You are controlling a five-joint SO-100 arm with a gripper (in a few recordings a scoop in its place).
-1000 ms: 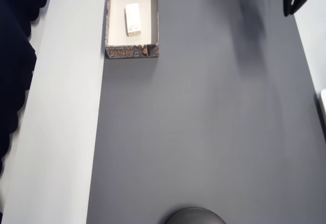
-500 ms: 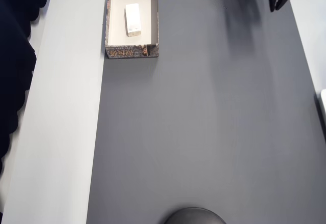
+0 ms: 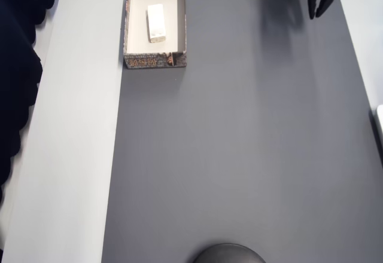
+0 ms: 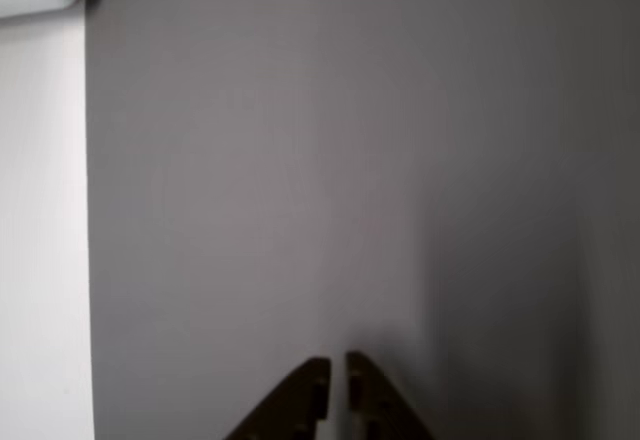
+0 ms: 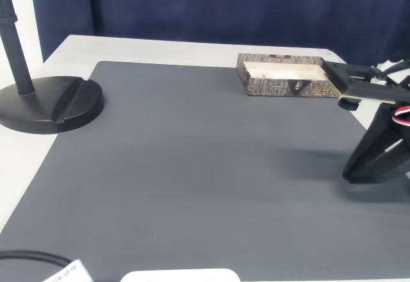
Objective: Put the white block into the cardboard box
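Since prior frame, gripper [image 3: 313, 13] is being shifted left along top edge in overhead view, fingers nearly pressed together, empty. White block [image 3: 156, 23] is lying inside cardboard box [image 3: 128, 36], well left of gripper, long axis along box.

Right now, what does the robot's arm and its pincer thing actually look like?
The gripper is black, with two long fingers that taper to narrow points like a beak. In the fixed view, the arm is black too, with flat angular parts, and thin red, white and black wires run along it near the right edge. No markings can be made out on it.
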